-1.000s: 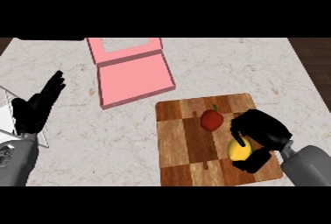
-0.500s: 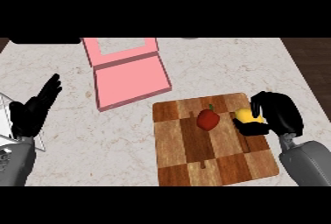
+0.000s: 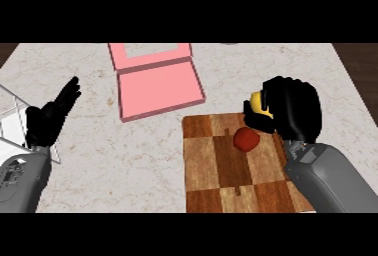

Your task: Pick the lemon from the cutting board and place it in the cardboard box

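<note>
Taking the wooden cutting board (image 3: 229, 165) as the landmark, the left hand (image 3: 50, 116) rests well off to its left near the view's edge, fingers straight and spread upward, holding nothing, beside a white wire rack (image 3: 10, 118). Beyond the board's far left corner lies the pink box (image 3: 156, 85), lid flat open, and on the board itself sits a red fruit (image 3: 246, 139). Over the board's far right corner the right hand (image 3: 289, 107) is curled around the yellow lemon (image 3: 258, 102), holding it just above the board's far edge.
</note>
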